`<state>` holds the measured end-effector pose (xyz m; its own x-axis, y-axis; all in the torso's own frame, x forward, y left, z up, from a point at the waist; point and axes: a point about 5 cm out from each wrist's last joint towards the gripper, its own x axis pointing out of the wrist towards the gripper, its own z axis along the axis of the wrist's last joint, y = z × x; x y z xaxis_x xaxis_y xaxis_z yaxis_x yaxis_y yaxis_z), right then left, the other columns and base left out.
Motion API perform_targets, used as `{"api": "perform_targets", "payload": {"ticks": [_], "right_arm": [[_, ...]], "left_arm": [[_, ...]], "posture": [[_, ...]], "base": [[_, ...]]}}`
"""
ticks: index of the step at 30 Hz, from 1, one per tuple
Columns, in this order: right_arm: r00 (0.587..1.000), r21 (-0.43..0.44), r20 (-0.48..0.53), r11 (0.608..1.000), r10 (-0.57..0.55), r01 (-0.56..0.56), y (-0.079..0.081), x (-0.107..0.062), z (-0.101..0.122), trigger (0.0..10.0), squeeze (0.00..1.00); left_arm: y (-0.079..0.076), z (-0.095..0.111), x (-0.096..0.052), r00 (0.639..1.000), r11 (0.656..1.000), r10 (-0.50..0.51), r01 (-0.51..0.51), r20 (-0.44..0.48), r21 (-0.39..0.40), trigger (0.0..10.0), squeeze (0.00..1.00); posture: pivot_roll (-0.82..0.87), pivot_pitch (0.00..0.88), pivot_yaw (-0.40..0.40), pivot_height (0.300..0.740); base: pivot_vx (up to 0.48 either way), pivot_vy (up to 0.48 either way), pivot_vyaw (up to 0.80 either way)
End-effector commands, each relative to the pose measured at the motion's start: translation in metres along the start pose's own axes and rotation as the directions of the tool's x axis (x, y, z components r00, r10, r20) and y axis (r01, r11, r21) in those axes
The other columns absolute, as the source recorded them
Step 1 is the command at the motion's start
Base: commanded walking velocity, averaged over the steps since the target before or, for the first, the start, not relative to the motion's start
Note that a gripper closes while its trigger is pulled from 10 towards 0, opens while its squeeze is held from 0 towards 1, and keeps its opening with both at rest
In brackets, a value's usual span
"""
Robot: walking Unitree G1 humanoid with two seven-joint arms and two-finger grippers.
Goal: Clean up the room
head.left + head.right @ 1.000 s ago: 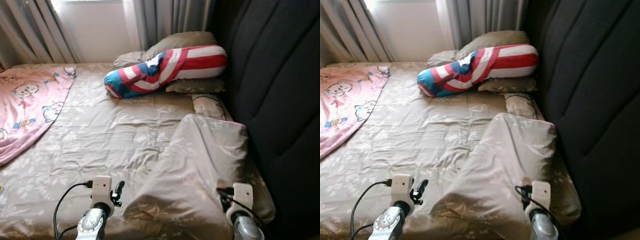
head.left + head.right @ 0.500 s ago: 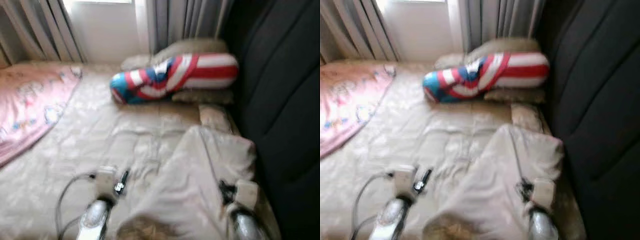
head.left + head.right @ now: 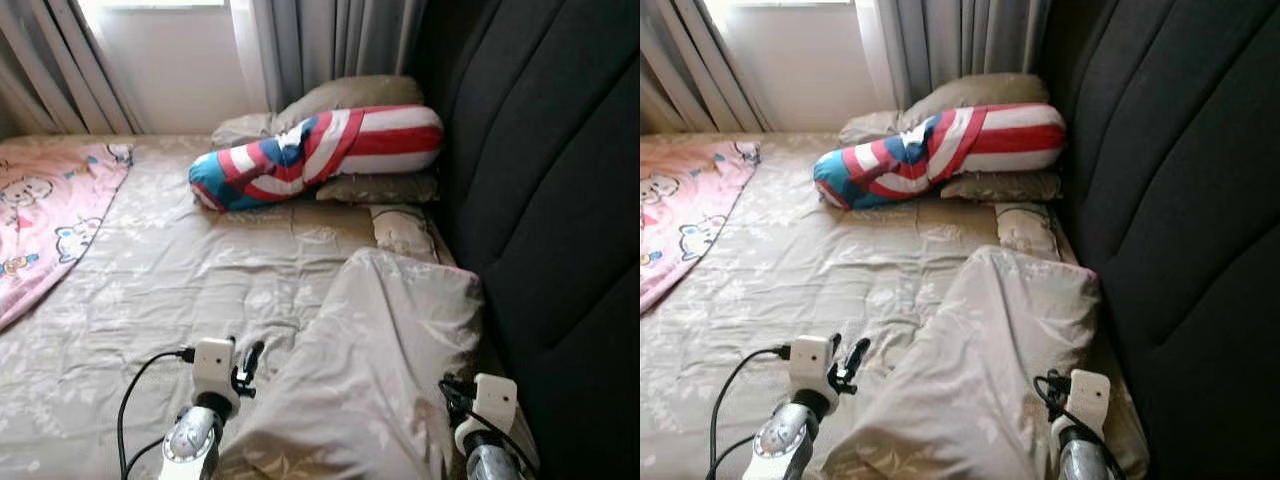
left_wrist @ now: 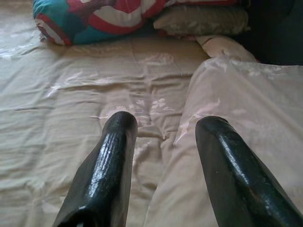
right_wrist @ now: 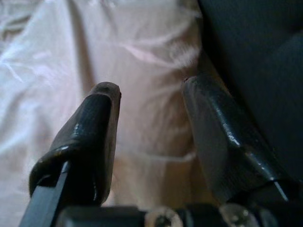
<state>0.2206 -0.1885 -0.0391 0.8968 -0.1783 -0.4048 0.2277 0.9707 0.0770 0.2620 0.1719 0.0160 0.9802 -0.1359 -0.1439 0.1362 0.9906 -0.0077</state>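
Both grippers, left (image 4: 163, 161) and right (image 5: 151, 127), hang open and empty flanking the folded duvet (image 3: 385, 350), its long axis running straight ahead toward the pillows (image 3: 350, 95).

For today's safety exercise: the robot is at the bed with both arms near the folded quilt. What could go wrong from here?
1. Both sets of jaws are open, so the folded quilt may slide away rather than lift.
2. The left gripper sits at the quilt's edge over the bedsheet and might pinch that too.
3. The right gripper is close to the dark headboard and could scrape it.
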Motion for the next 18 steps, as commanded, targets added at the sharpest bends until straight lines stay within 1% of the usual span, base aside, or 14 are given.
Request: {"api": "perform_targets", "payload": {"ticks": [1,2,4,5,6,8,10,13,18], "right_arm": [[0.999,0.029,-0.036,1.0,-0.006,0.007,0.0,0.001,-0.004,10.0,0.77],[0.996,0.032,-0.085,0.999,-0.014,0.017,-0.001,0.001,-0.008,10.0,1.0],[0.989,0.042,-0.148,0.998,-0.03,0.036,-0.002,0.002,-0.014,10.0,1.0],[0.989,0.042,-0.148,0.998,-0.03,0.036,-0.002,0.002,-0.014,10.0,1.0],[0.983,0.041,-0.179,0.998,-0.038,0.046,-0.002,0.003,-0.016,10.0,1.0],[0.98,0.057,-0.194,0.997,-0.041,0.053,-0.002,0.003,-0.016,10.0,1.0],[0.971,0.051,-0.235,0.997,-0.042,0.055,-0.003,0.003,-0.019,10.0,1.0],[0.967,0.037,-0.25,0.998,-0.042,0.053,-0.002,0.003,-0.02,10.0,1.0],[0.957,0.076,-0.288,0.995,-0.037,0.062,-0.001,0.003,-0.024,10.0,1.0]], "left_arm": [[0.001,0.0,-0.001,1.0,1.0,-0.004,0.005,-0.008,0.006,10.0,0.0],[0.002,0.002,-0.001,1.0,1.0,-0.004,0.004,-0.006,0.008,10.0,0.0],[0.003,0.003,0.0,1.0,1.0,-0.004,0.004,-0.003,0.011,10.0,0.0],[0.003,0.003,0.0,1.0,1.0,-0.004,0.004,-0.003,0.011,10.0,0.0],[0.005,0.004,-0.001,1.0,1.0,-0.006,0.006,-0.004,0.013,10.0,0.0],[0.006,0.004,-0.002,1.0,1.0,-0.008,0.008,-0.005,0.017,10.0,0.0],[0.008,0.006,-0.003,1.0,1.0,-0.01,0.01,-0.006,0.024,10.0,0.0],[0.01,0.007,-0.003,1.0,1.0,-0.012,0.012,-0.006,0.028,10.0,0.0],[0.012,0.011,-0.001,0.999,0.998,-0.04,0.041,-0.007,0.052,10.0,0.0]], "posture": [[-0.04,0.0,-0.027,0.74],[-0.04,0.0,-0.024,0.74],[-0.03,0.0,-0.016,0.74],[-0.03,0.0,-0.016,0.74],[-0.02,0.0,-0.01,0.74],[-0.02,0.0,-0.003,0.74],[-0.02,0.005,0.002,0.74],[-0.01,0.012,0.011,0.74],[0.01,0.04,0.032,0.74]], "base": [[0.0,0.0,0.0],[0.0,0.0,0.0],[0.0,0.0,0.0],[0.0,0.0,0.0],[0.0,0.0,0.0],[0.0,0.0,0.0],[0.0,0.0,0.0],[0.0,0.0,0.0],[0.0,0.0,0.0]]}}
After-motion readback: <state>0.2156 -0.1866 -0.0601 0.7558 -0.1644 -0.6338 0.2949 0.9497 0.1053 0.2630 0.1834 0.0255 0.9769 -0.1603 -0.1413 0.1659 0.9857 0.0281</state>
